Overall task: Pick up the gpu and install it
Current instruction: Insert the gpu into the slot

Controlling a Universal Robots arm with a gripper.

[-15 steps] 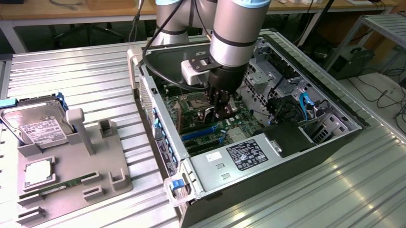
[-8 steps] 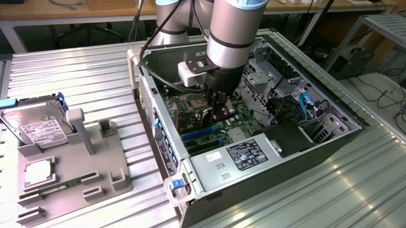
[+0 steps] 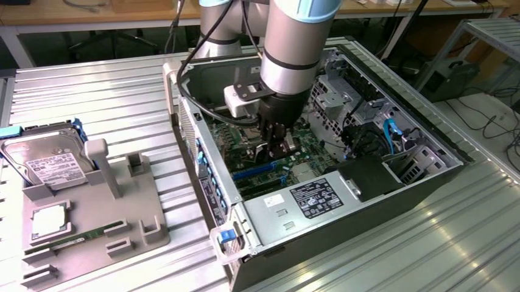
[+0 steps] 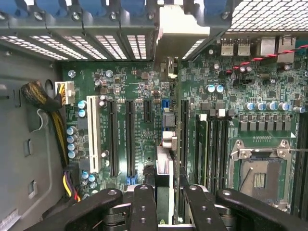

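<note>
So the arm is reaching straight down into the open computer case (image 3: 366, 225), which lies on its side on the ribbed metal surface (image 3: 97, 91) and takes up the middle and right of the exterior view. The gripper (image 3: 276, 152) sits about dead centre of that frame, low over the motherboard (image 3: 305, 152).

From the wrist camera, the black fingers (image 4: 144, 207) are only partly apart and closed in on the gpu (image 4: 165, 173), which is seen edge-on between them. It shows as a thin strip with a green board edge and a dark side. Its pale metal bracket (image 4: 180, 33) is at the far end, up against the slotted back wall of the case. The card runs in line with the long black expansion slots (image 4: 130, 134) on the board. I honestly can't tell whether it's seated in a slot or just hovering above one.

Over in the lower left of the exterior view there's a grey holder tray (image 3: 106, 231) on the surface. A silver hard drive (image 3: 49, 164) stands in it and a narrow green memory stick (image 3: 81, 234) lies along it. The labelled power supply (image 3: 317, 198) sits in the near end of the case, below centre.
</note>
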